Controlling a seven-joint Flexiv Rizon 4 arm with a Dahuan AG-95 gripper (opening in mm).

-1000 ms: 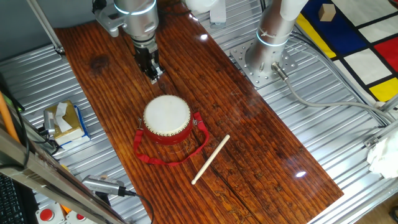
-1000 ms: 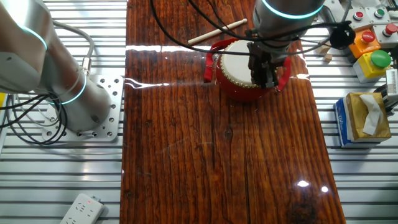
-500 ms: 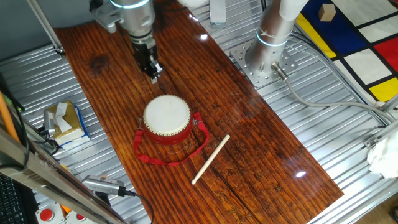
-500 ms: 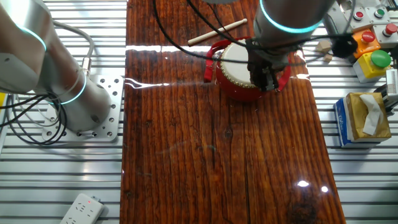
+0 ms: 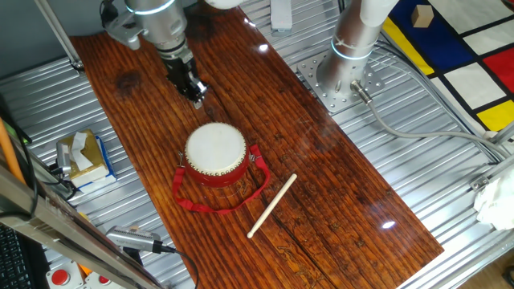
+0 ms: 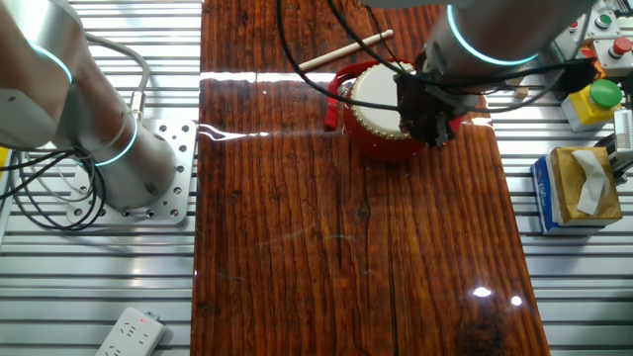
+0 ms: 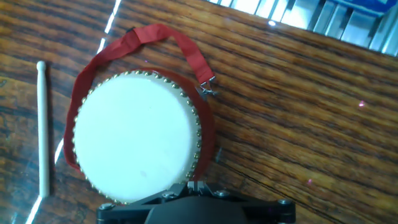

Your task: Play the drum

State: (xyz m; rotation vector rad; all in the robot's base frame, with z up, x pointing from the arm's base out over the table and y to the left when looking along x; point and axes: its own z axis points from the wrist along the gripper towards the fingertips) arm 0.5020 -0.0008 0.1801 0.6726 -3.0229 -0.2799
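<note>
black gripper (image 5: 196, 98) seemingly closed, empty, hovering beside red drum (image 5: 214, 153).

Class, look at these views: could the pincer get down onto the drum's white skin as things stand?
Probably yes. The pincer hangs beside the drum, apart from it, and nothing covers the skin. The stick lies on the drum's far side, out of the way.

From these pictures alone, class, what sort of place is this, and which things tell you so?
Most likely a robotics lab bench. A wooden board lies on a ribbed metal table, an arm base is bolted to it, and coloured push-buttons sit at the edge. The drum is only a prop.
</note>
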